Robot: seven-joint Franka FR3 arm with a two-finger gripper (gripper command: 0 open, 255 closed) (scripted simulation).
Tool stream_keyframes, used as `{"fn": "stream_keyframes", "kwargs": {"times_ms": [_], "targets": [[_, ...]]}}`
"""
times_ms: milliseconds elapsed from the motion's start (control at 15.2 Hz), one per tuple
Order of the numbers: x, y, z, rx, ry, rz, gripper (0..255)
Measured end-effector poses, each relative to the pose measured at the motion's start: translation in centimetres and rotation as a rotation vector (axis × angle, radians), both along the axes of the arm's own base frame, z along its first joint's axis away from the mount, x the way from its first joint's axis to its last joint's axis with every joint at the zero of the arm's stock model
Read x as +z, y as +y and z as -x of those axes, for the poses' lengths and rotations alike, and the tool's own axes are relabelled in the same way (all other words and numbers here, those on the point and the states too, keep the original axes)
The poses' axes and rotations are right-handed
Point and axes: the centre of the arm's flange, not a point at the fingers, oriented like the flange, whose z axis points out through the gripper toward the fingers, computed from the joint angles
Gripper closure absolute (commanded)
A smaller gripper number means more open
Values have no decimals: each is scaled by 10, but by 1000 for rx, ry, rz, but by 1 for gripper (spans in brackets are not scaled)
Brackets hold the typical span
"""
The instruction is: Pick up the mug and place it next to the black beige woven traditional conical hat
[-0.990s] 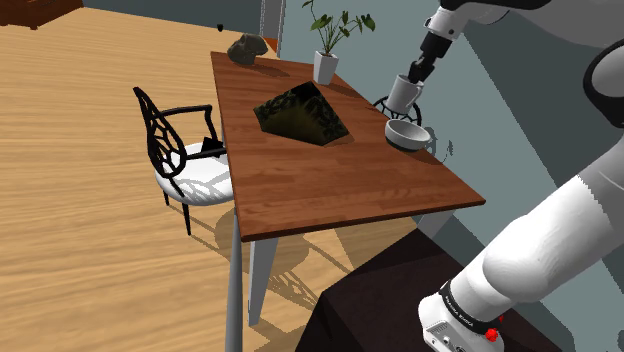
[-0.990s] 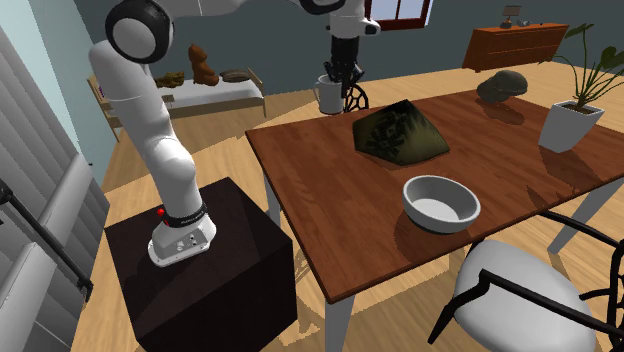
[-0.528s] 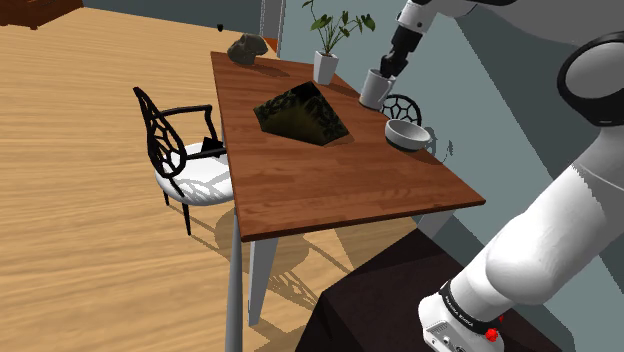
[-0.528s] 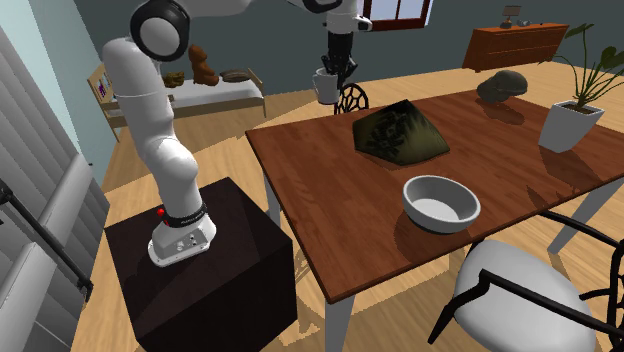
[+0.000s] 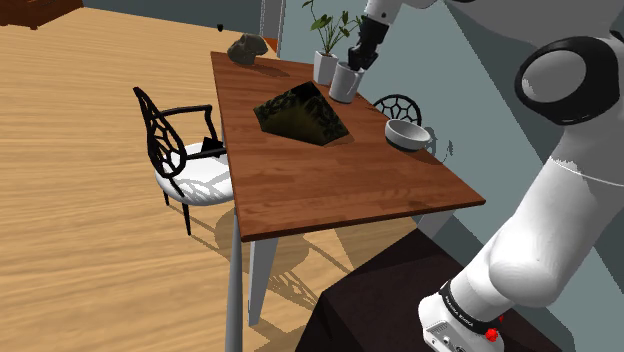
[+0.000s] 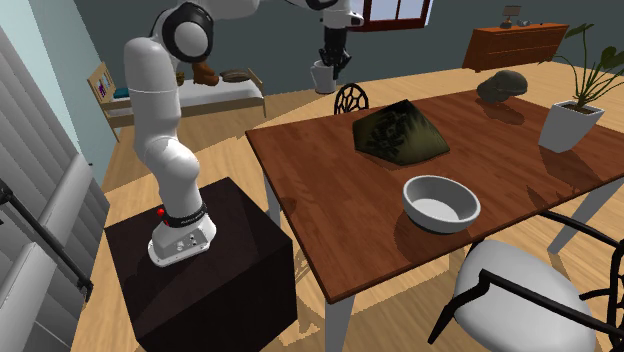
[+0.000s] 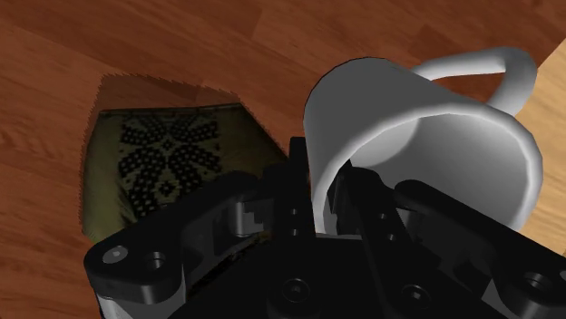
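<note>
Gripper (image 5: 357,55): clamped on the mug's wall, one black finger inside the rim and the other outside, as the wrist view shows; pointing down from the white arm.
Mug (image 5: 344,82): pale grey-white, hanging from the gripper, clear of the table and roughly upright; handle on the side away from the hat in the wrist view.
Mug position: in the air near the table's edge; in the shoulder view it sits in front of the plant pot, up and to the right of the hat.
Hat (image 5: 300,112): dark conical shape with a black and beige woven pattern, lying on the table, apart from the mug.
Table (image 5: 300,190): reddish-brown wood top, pale legs.
Bowl (image 5: 407,133): grey, on the table near the long edge on the right in the shoulder view, well apart from the hat.
Plant pot (image 5: 324,67): white, leafy plant, far end of the table.
Rock (image 5: 246,48): dark lump at the far corner.
Chair (image 5: 180,150): black frame, white seat, beside the table.
Stand (image 5: 400,300): dark box under the arm's base.
</note>
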Motion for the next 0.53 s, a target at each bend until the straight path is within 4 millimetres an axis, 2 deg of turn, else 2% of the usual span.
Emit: {"fn": "stream_keyframes", "kwargs": {"times_ms": [396, 528], "targets": [[-2, 67, -48, 0, 0, 0, 255], [-7, 74, -51, 0, 0, -1, 255]]}}
